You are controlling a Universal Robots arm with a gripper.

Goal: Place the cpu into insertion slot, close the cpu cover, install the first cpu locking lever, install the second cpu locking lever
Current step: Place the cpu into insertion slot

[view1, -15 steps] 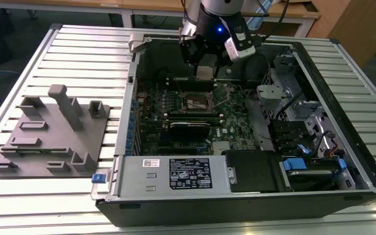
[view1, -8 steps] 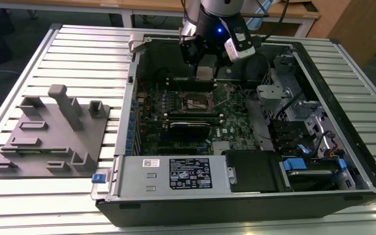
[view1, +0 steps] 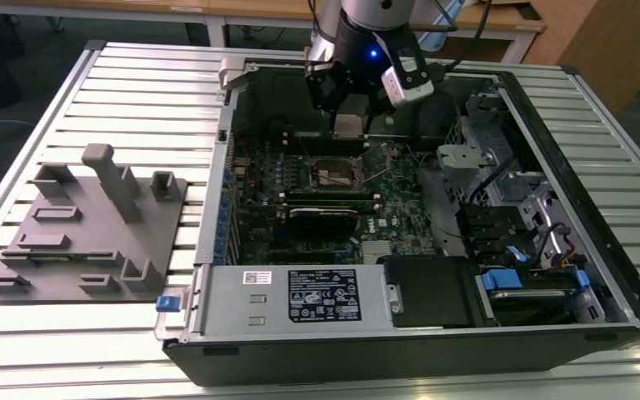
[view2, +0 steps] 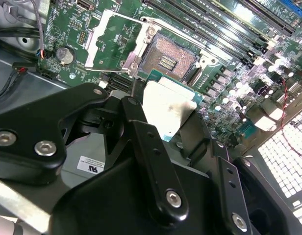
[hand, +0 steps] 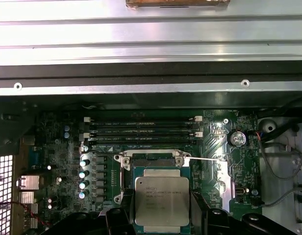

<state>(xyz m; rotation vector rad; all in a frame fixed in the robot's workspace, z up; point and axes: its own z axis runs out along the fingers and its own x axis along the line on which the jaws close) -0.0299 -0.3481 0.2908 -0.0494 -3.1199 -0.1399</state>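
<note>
I had the jaws clamped on the cpu (hand: 162,205) near the open insertion slot (view2: 173,58); placement step, not yet seated.

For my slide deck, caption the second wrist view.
Gripper holding the cpu near the empty insertion slot, with the cpu cover open.

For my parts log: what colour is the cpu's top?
The cpu top is dull silver-grey; clearest in the first wrist view.
</note>
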